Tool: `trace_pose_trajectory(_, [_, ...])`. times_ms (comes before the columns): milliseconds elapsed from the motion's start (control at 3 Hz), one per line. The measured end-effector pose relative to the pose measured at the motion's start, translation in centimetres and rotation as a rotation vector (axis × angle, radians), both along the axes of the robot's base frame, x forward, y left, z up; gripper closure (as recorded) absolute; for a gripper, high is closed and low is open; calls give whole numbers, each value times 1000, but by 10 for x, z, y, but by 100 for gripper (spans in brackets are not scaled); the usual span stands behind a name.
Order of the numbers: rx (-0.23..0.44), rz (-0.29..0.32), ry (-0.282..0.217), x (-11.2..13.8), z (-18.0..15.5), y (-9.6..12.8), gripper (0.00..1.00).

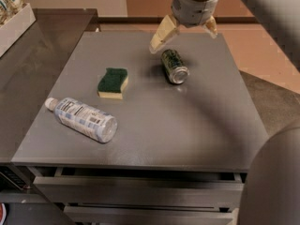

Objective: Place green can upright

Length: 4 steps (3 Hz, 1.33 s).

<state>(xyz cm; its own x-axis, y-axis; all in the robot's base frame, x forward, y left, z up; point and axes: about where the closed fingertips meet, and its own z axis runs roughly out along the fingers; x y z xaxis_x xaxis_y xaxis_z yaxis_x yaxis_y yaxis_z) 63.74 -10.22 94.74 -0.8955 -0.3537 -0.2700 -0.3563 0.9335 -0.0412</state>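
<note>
The green can lies on its side on the grey table, right of centre toward the back, its shiny silver end facing the front right. My gripper hangs above and just behind the can, apart from it. It is open and empty; one pale finger points down to the left of the can, and the other finger shows at the right.
A green-and-yellow sponge lies left of the can. A clear plastic bottle with a white label lies on its side at the front left. A darker counter with a white box adjoins the table's left side.
</note>
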Motion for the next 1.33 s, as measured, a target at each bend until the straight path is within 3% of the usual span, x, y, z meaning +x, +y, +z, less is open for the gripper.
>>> trace_pose_trajectory(667, [-8,-62,2,19,-13,1,0])
trace_pose_trajectory(1000, [-89,-83,61,32,-75,-27,0])
trace_pose_trajectory(1333, [-101,-85,73,33,-84,-31,0])
